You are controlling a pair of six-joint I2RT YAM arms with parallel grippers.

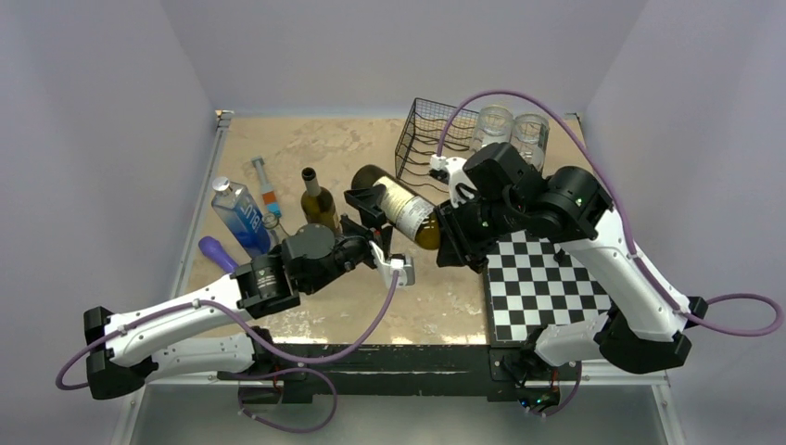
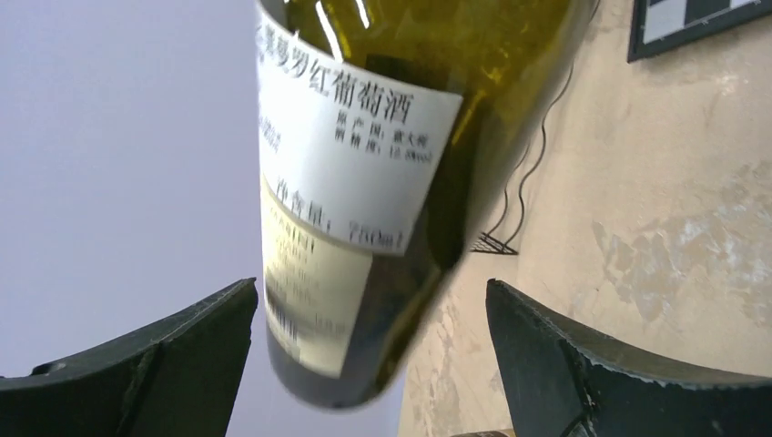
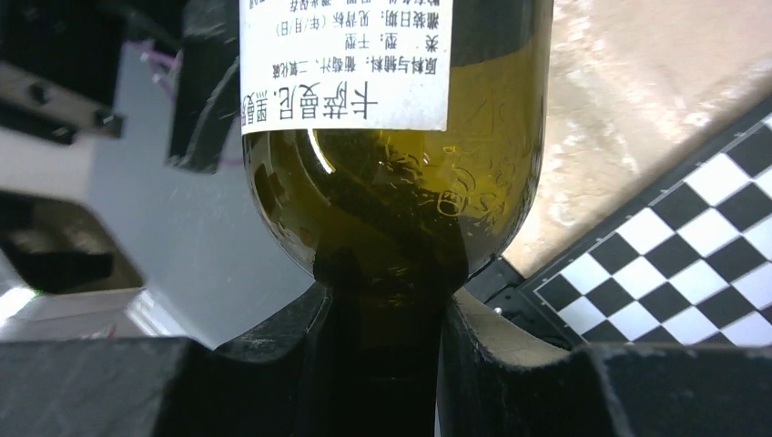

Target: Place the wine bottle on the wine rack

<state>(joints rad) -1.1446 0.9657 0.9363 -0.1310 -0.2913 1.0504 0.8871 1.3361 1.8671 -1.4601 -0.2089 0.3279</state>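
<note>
The wine bottle (image 1: pixel 397 205), dark olive glass with a white label, hangs on its side above the table. My right gripper (image 1: pixel 444 235) is shut on its neck, seen close in the right wrist view (image 3: pixel 387 296) under the bottle's shoulder (image 3: pixel 391 182). My left gripper (image 1: pixel 380 236) is open around the bottle's base end; in the left wrist view (image 2: pixel 370 291) both fingers (image 2: pixel 164 355) stand apart from the glass (image 2: pixel 364 137). The black wire wine rack (image 1: pixel 428 139) stands behind the bottle at the back, with nothing in it.
A second green bottle (image 1: pixel 318 199) stands upright left of the held one. A blue water bottle (image 1: pixel 241 215), a purple object (image 1: pixel 218 252) and a tube (image 1: pixel 266 190) lie at the left. Two glasses (image 1: pixel 510 130) stand right of the rack. A chessboard (image 1: pixel 547 283) lies front right.
</note>
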